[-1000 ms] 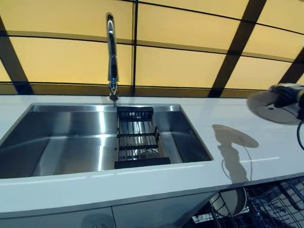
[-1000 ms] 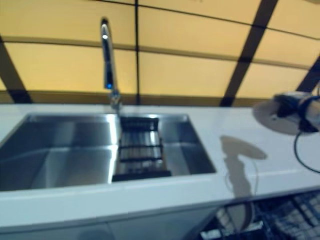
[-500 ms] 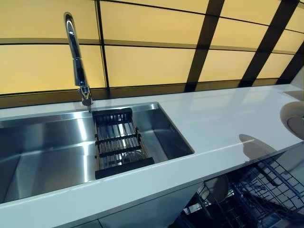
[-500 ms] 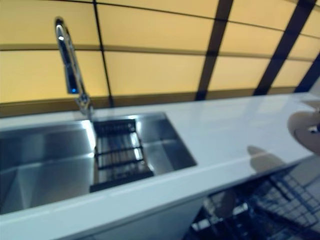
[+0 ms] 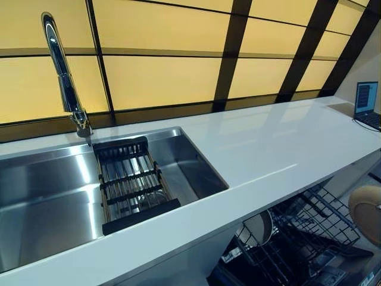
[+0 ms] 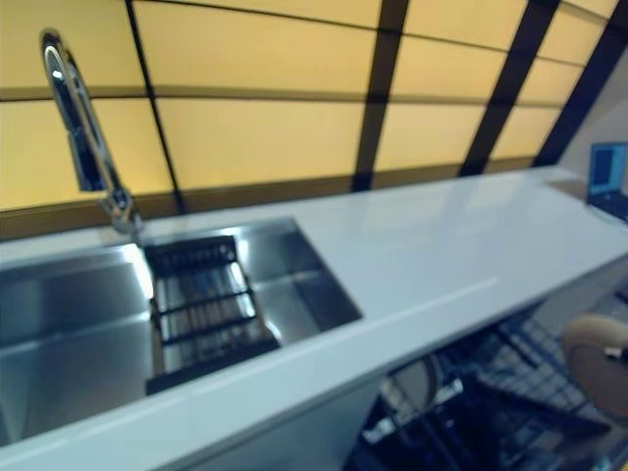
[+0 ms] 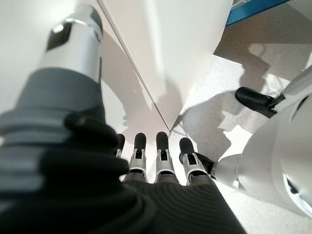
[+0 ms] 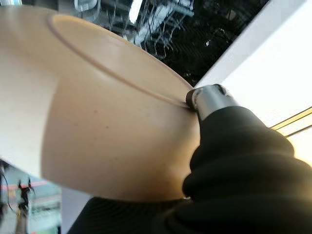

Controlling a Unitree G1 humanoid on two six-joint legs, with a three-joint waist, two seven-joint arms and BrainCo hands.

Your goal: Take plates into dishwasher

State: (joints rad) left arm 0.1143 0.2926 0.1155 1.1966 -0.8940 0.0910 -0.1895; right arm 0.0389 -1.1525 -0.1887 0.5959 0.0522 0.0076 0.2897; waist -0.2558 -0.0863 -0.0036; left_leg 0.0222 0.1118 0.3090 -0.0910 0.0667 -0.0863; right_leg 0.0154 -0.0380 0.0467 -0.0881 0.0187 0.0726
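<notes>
Fingers [image 8: 207,100] of right hand pinch plate [image 8: 97,131] rim — above dishwasher rack [image 5: 309,229].

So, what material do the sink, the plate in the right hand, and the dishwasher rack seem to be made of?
Sink: brushed stainless steel, streaky reflections. Plate held by right hand: probably glazed ceramic, beige, faint speckles; melamine possible. Dishwasher rack: thin dark wire, likely coated metal.
</notes>
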